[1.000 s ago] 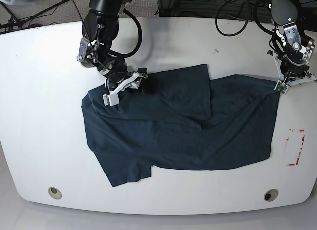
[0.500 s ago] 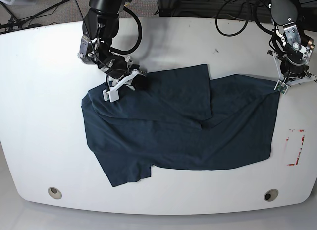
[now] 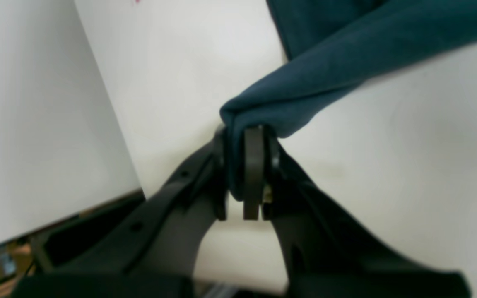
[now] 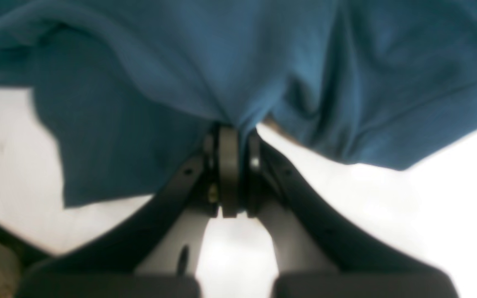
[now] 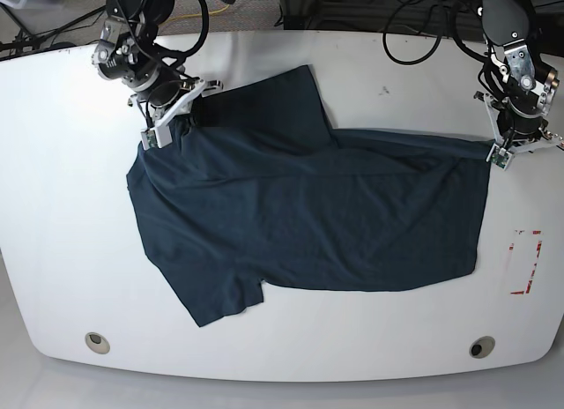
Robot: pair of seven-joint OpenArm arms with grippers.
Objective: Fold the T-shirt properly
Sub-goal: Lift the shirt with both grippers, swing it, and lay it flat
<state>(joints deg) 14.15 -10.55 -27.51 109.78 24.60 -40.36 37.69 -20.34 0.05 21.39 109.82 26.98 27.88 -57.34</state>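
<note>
Both arms pinch the T-shirt point(image 5: 308, 224) to stretch it flat

The right gripper point(image 4: 230, 136) is clamped on its far edge, the left gripper point(image 3: 249, 140) on its opposite corner — likely tensioning the cloth, which lies spread across the table point(image 5: 53, 162).

The right hand point(image 5: 152, 141) sits at the far-left side of the base view, its jaws pinched together on a fold of the T-shirt point(image 5: 308, 224), its arm bent back toward the far edge. The left hand point(image 5: 500, 156) points down at the right, clamped on a bunched corner.
</note>
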